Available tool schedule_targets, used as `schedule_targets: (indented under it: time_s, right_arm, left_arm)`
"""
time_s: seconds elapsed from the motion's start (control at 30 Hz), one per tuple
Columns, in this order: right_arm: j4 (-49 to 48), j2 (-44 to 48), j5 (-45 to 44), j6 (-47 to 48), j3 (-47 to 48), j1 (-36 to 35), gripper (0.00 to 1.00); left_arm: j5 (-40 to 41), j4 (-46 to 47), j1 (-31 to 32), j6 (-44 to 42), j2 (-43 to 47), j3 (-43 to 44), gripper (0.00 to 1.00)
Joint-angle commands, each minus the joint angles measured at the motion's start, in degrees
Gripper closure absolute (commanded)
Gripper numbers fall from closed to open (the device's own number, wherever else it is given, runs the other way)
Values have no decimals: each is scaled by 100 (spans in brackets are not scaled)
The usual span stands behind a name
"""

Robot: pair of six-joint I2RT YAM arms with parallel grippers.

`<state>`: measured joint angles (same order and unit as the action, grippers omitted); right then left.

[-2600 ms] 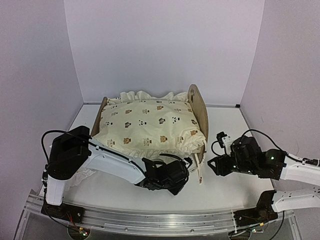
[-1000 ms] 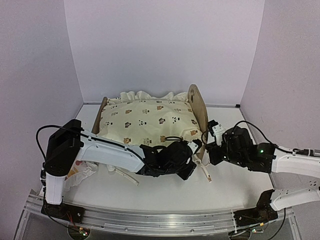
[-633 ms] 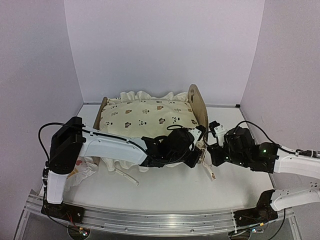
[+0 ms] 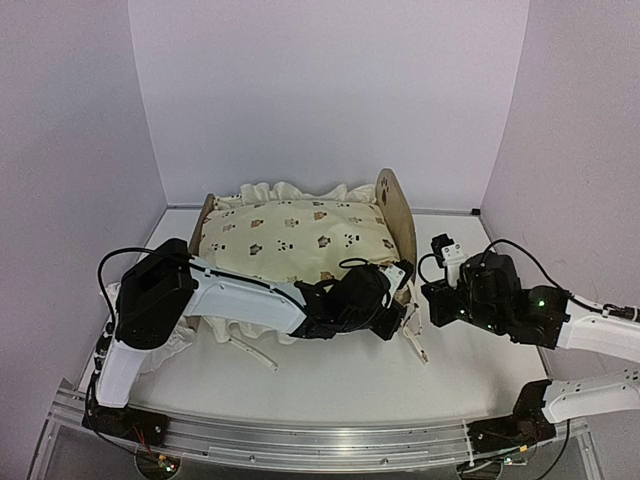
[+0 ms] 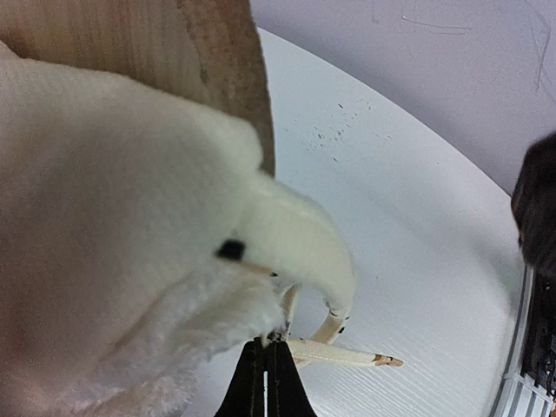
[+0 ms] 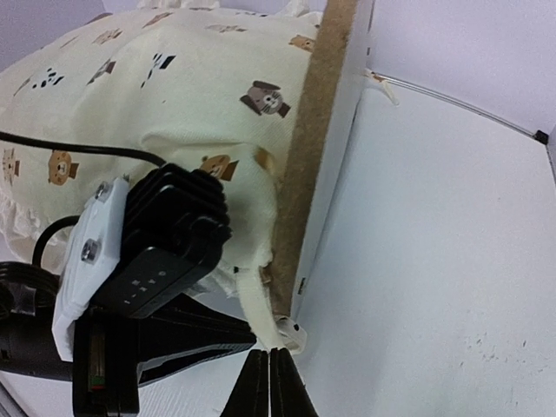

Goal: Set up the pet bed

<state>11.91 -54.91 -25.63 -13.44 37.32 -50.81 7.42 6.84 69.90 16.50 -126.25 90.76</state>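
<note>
The pet bed (image 4: 398,215) stands on the white table (image 4: 330,390) toward the far side, roughly midway between left and right, with its arched wooden headboard at the right end and the low footboard at the left. A cream cushion (image 4: 290,240) printed with small animal faces lies over the frame and covers the whole sleeping area; its ruffled edge shows along the far side. The left arm reaches from its base at the near left across the front of the bed to the bed's near right corner. There the left gripper (image 5: 267,369) is clenched, its fingertips nipping the thin fabric at the cushion's fluffy corner, where the ties begin. In the left wrist view one tie (image 5: 343,354) loops out from that corner and lies flat on the table, close beside the light wood of the headboard. The right gripper (image 6: 268,378) sits just to the right of the same corner, well above the table, with its jaws pressed together and nothing between them; its tips are just beside the small looped end of a tie at the foot of the headboard's edge. The two grippers are close together, apart from each other. Another loose tie (image 4: 250,352) trails on the table near the left arm, and a crumpled piece of white fabric (image 4: 165,345) lies partly under that arm at the near left.
</note>
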Motion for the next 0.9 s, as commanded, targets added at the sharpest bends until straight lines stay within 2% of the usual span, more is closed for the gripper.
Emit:
schedule_targets:
  time_s: [0.0,0.1,0.2,0.3,0.4,0.53,0.67,0.87]
  right_arm:
    - [134,271,-821,-196,-147,14,93]
    - [311,287,-959,-342,-233,78,88]
    - [547,192,-705,-489,-251,430,86]
    - [673,-55,439,-658,-249,1297,83]
    - [681,-384,1601,-616,-181,1888,73]
    - [699,-811,2479,-395,-69,2041,59]
    - [626,-996,2975,-229,-108,2093,57]
    - [382,-1054,2996,-65,-142,2106,52]
  left_arm:
    - [-103,326,-23,40,-156,303,100]
    - [-127,323,-26,36,-199,335,100]
    - [-138,348,-28,9,-224,342,100]
    - [-148,378,-30,-19,-242,350,100]
    - [-161,397,-31,-41,-271,367,100]
    - [-192,382,-31,-50,-303,400,100]
    - [-175,349,-39,-71,-314,405,100]
    - [-209,329,-61,-77,-355,466,100]
